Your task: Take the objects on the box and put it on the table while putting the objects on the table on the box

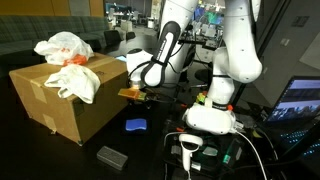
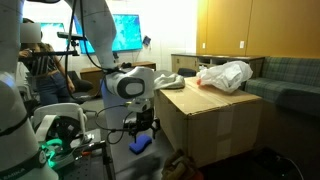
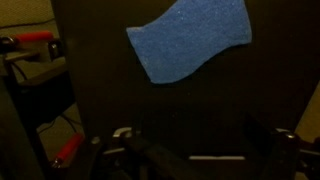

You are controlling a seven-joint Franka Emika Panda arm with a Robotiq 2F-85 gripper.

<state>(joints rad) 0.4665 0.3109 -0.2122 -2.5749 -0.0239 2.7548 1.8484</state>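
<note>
The box (image 1: 60,100) sits on the table (image 1: 50,150), bags (image 1: 68,60) on top; a blue sponge (image 3: 190,40) lies beside the box. The gripper (image 1: 138,97) hovers over the sponge, jaws wide. Descending off-centre could pinch just an edge and drop it, or jam fingertips into the table.

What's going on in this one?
The robot arm hangs its open gripper low over the dark table, right beside the cardboard box. A blue sponge lies on the table under it, not gripped. Plastic bags sit on top of the box, and a grey block lies on the table.
</note>
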